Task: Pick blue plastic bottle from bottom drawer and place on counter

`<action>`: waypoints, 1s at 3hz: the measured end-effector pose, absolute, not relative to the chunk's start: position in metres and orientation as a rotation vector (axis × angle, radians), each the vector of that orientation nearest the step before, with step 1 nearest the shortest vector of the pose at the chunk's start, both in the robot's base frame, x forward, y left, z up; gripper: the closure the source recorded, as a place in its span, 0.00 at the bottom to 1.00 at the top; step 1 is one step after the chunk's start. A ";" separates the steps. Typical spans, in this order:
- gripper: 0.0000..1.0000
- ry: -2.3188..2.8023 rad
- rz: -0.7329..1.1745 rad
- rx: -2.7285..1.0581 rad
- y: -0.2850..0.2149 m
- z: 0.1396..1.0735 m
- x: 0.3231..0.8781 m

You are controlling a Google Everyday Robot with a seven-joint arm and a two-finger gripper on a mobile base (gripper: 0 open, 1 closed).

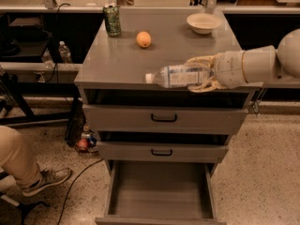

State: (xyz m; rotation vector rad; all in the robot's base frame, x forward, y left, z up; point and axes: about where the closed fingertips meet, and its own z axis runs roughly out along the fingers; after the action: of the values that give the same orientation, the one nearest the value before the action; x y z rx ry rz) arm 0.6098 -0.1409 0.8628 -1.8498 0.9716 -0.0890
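The blue plastic bottle lies sideways in my gripper, white cap pointing left, held just over the front part of the counter. The gripper reaches in from the right and its pale fingers are shut around the bottle's base end. The bottom drawer stands pulled open below, its grey floor bare.
On the counter stand a green drink can at the back left, an orange near it and a white bowl at the back right. Two shut drawers with black handles sit above the open one. A person's leg and shoe are at the left.
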 end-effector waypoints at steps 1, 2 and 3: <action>1.00 0.986 -0.079 -1.906 -0.133 0.885 0.627; 1.00 1.017 -0.068 -1.934 -0.127 0.902 0.645; 1.00 1.081 -0.061 -1.903 -0.122 0.908 0.660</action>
State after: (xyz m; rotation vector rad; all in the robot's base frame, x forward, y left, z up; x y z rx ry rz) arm 0.6598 -0.1221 0.9082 -1.9033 1.0814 -0.0607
